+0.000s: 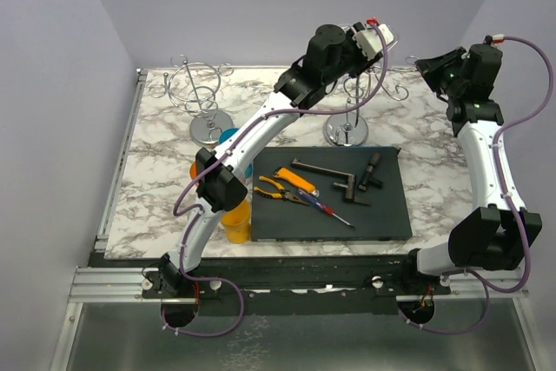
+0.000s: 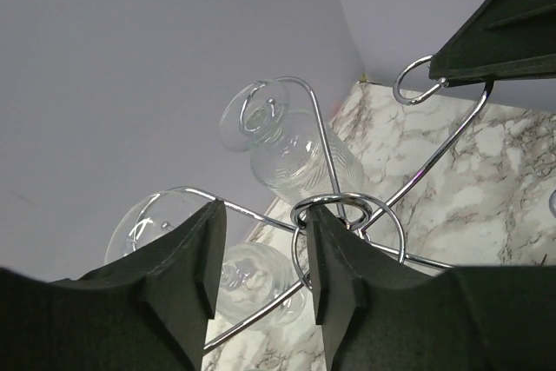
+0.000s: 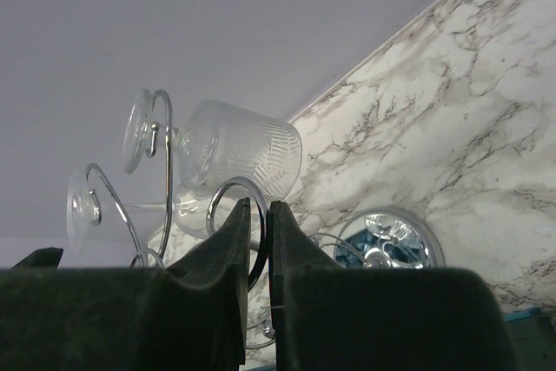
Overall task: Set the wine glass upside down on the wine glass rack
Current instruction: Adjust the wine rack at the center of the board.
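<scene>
The chrome wire wine glass rack (image 1: 346,133) stands at the back of the white marble-patterned table (image 1: 156,171), just behind the dark rectangular mat (image 1: 391,206) where the orange-handled pliers (image 1: 282,184) lie among other tools. Two glasses hang on it bowl-down, each with its foot caught in a wire arm. One is a clear ribbed wine glass (image 2: 300,162) on the far arm, and the other is a second clear wine glass (image 2: 243,280) on the arm nearest the left gripper (image 2: 261,258).

The left gripper's fingers (image 2: 187,258) are spread apart and grip nothing, with the rack's centre ring against the inside of one. The right gripper (image 3: 258,215) sits close to the rack from the other side. Its fingers (image 3: 230,249) are pressed almost together, and I cannot tell whether a wire is pinched between them. An empty matching chrome rack (image 1: 198,97) stands well apart at the table's left.
</scene>
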`<state>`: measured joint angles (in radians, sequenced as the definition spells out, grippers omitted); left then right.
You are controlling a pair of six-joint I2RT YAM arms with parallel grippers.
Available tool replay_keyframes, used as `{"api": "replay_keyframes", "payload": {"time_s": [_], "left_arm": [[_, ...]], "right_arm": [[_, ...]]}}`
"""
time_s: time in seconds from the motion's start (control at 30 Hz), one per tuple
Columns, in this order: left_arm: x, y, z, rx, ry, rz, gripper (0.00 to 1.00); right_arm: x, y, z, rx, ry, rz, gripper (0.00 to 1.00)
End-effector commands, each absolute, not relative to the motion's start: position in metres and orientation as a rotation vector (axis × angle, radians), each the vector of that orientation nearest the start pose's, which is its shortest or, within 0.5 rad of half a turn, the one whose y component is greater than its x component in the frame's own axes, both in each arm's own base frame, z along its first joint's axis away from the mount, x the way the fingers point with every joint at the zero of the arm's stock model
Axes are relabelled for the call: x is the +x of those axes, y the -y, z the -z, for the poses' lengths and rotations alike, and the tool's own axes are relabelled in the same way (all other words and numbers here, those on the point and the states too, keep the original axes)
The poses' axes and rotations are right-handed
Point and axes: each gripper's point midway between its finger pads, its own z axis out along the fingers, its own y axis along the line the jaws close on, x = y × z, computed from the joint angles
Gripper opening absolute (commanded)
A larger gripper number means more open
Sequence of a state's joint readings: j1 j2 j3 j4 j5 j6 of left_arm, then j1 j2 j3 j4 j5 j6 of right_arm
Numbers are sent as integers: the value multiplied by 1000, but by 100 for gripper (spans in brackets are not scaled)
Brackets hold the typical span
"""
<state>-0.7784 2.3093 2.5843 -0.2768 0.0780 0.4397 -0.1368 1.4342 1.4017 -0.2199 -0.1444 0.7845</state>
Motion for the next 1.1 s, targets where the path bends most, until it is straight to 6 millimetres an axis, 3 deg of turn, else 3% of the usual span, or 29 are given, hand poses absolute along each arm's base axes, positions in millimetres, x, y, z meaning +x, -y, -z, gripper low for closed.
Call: {"api": "replay_keyframes", "payload": {"time_s": [0.0,0.37,0.47,0.6,0.8,1.07], "left_arm": [[463,445,-448,868,-1205,347,50],[435,434,-463,826,-1247,454,59],[421,449,-460,829,-1261,513,60],[407,478,-441,837,-1299,530,63],[429,489,-424,694,-1368,447,69],[451,486,-421,590,-1349,352,70]], "right_arm": [[446,18,-295,759,-1856,-491,0],[452,19,-293,756,-1868,-490,0],[452,19,-292,758,-1869,-488,0],[454,19,-293,762,-1865,-491,0],[455,18,-295,762,-1860,-503,0],[453,17,-296,752,-1859,-511,0]]}}
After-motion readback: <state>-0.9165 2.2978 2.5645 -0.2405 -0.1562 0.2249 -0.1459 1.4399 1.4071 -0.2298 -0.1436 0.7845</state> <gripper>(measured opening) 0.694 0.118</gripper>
